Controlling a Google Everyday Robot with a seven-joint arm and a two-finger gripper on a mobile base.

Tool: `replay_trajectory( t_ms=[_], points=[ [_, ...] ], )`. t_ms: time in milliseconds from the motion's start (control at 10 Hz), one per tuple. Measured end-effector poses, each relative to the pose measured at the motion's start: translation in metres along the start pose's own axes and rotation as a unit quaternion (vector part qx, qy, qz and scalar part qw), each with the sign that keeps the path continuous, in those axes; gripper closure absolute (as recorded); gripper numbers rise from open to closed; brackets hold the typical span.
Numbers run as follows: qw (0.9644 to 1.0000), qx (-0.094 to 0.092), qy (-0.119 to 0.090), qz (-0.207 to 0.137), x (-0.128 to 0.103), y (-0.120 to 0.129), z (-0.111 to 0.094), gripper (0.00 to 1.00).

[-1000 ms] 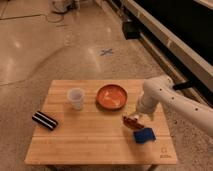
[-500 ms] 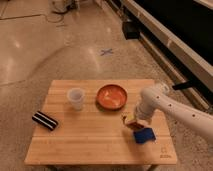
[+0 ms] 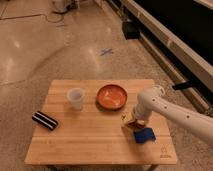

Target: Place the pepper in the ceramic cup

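Note:
The pale ceramic cup [image 3: 75, 98] stands upright on the left half of the wooden table [image 3: 90, 142]. The small dark red pepper [image 3: 133, 125] lies on the right side of the table, just left of a flat blue pad [image 3: 145, 134]. My white arm reaches in from the right and bends down, so the gripper [image 3: 132, 120] sits right at the pepper, low over the tabletop. The gripper partly hides the pepper, and I cannot tell whether it holds it. The cup is well to the left of the gripper.
A wide shallow orange bowl [image 3: 112, 96] sits between the cup and the gripper. A dark oblong object [image 3: 45, 120] lies near the table's left edge. The table stands on a polished floor, with a dark wall and ledge at the right.
The arm has lowered, bringing the gripper down onto the pepper beside the blue pad. The cup, bowl and dark object have not moved.

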Motion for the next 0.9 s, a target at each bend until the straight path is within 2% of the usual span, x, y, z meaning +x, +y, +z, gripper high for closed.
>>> replay_trajectory(
  t_ms=[200,500,700,800,900],
  points=[
    [0.9999,-0.007,0.002,-0.011,-0.004,0.000,0.006,0.41],
    [0.9994,-0.016,0.007,-0.028,-0.013,0.000,0.008,0.73],
    [0.9993,-0.011,0.011,-0.035,-0.018,-0.006,0.002,0.93],
    [0.9991,-0.006,0.014,-0.040,-0.020,-0.011,-0.005,0.99],
    [0.9989,-0.001,0.017,-0.044,-0.022,-0.014,-0.011,1.00]
  ],
)
